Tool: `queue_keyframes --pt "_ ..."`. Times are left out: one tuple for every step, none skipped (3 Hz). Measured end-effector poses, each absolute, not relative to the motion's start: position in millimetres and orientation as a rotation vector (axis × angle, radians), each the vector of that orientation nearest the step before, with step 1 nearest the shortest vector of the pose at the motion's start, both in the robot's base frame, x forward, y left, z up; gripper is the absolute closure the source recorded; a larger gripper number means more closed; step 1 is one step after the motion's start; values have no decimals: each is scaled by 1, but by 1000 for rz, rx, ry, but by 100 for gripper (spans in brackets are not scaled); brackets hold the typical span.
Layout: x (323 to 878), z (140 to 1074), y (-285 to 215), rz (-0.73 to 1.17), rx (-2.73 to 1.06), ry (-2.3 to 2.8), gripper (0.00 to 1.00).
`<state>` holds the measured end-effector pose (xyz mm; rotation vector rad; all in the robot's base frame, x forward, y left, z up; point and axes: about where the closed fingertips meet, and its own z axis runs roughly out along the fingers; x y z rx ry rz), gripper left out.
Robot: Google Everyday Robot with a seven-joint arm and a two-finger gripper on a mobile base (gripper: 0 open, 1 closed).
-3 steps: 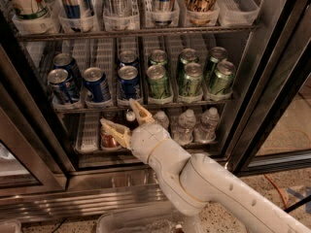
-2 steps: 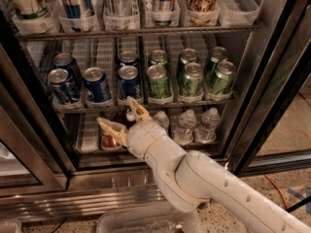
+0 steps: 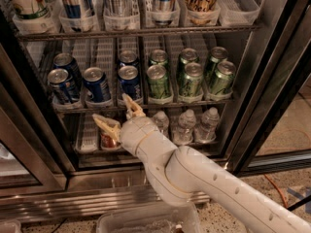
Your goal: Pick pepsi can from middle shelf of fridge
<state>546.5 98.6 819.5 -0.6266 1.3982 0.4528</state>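
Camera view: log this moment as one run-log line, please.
stage: pre-grasp | claw: open, empty, at front edge of middle shelf | pepsi can: upright, just above claw, not grasped | fridge: door open

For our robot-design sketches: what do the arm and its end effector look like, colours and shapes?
The arm is off-white, thick and rounded, with dark dots on its shell. The end effector, by the middle shelf's front edge, has two tan tapered fingers.

Warm, dim light glints on the tops of the dark-blue aluminium cans point(image 3: 129, 81) and on the cream gripper point(image 3: 119, 116), spread open just under the wire middle shelf point(image 3: 184, 104).
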Motion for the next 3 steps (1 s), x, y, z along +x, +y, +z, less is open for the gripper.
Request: queue_keyframes --pt "555 819 104 440 -611 1403 29" --pt "565 824 108 420 -605 1399 29" --pt "574 828 113 407 -616 1398 28"
